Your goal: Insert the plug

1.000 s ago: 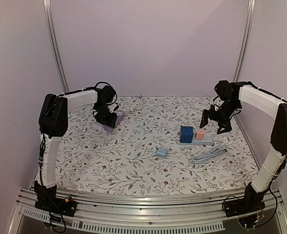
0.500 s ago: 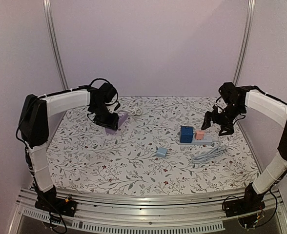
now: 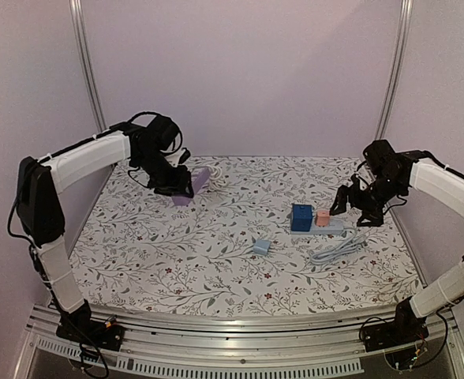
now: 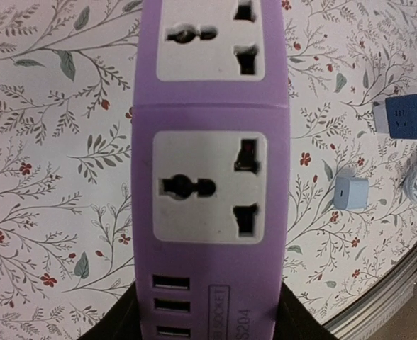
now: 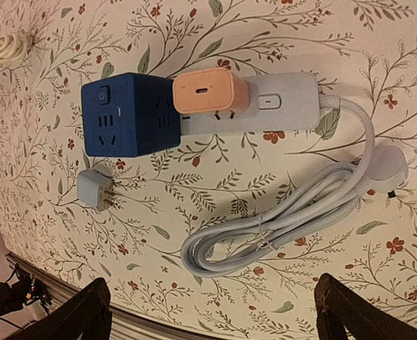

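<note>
My left gripper [image 3: 175, 186] is shut on one end of a purple power strip [image 3: 194, 186], holding it tilted above the table at the back left. In the left wrist view the strip [image 4: 212, 163] fills the middle, with two white sockets and three USB ports facing the camera, and the black fingers [image 4: 113, 322] clamp its sides. A small light-blue plug [image 3: 261, 246] lies loose mid-table, also seen as the plug [image 4: 350, 193] and the plug [image 5: 93, 189]. My right gripper [image 3: 357, 207] hovers open over the right side; its fingers [image 5: 88, 312] stand wide apart with nothing between them.
A white power strip [image 5: 283, 105] lies at the right, carrying a blue cube adapter [image 5: 127, 113] and a pink adapter [image 5: 210, 92]. Its bundled white cable [image 5: 286, 219] lies beside it. Another white cord [image 3: 222, 175] is bunched at the back.
My left arm has raised the purple power strip up and toward the front, tilting it. My right gripper has drifted slightly right and higher, still open.
</note>
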